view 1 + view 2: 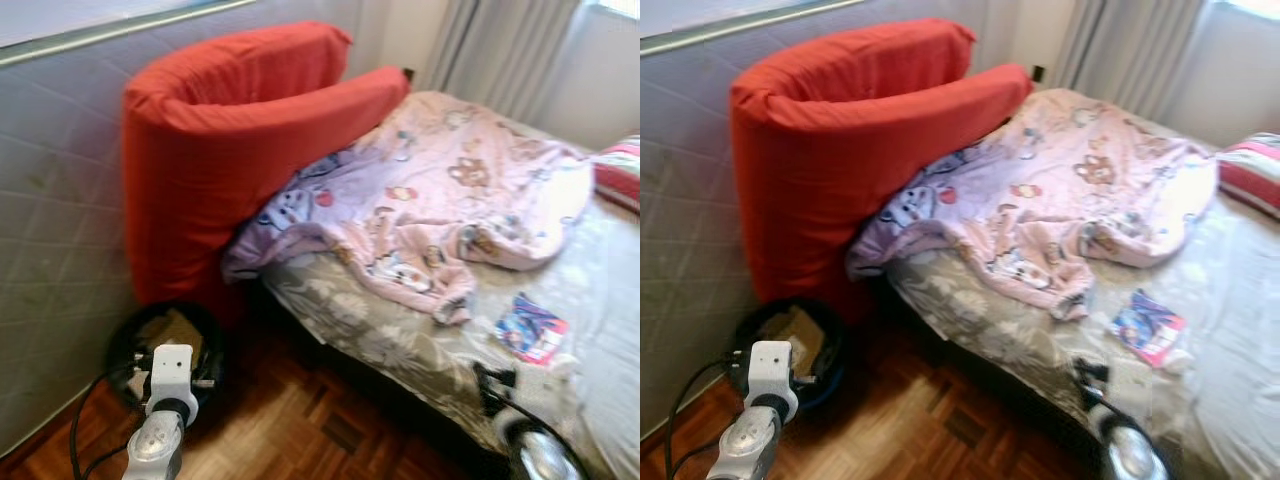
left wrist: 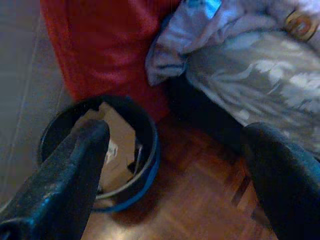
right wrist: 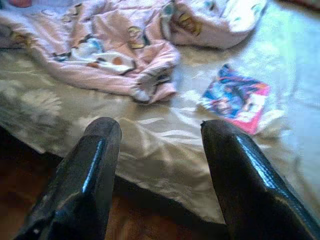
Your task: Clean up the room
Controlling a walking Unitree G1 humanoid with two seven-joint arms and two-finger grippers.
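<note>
I see the colourful packet (image 1: pixel 530 330) lying at lower right of the frame on the bed sheet (image 1: pixel 600 290), below the pink blanket (image 1: pixel 450 190). My right gripper (image 3: pixel 160 165) hovers spread wide and empty, as does my left gripper (image 2: pixel 175 165) over the bin (image 2: pixel 55 135). I judge the packet light, thin and crinkly; I would pinch a raised edge.

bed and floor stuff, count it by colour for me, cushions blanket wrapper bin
red: 2, the big red cushion against the wall and the red striped pillow at the far edge
pink: 1, the cartoon-print blanket
blue and pink: 1, the snack wrapper on the sheet
black: 1, the bin on the floor, cardboard inside
total: 5
</note>
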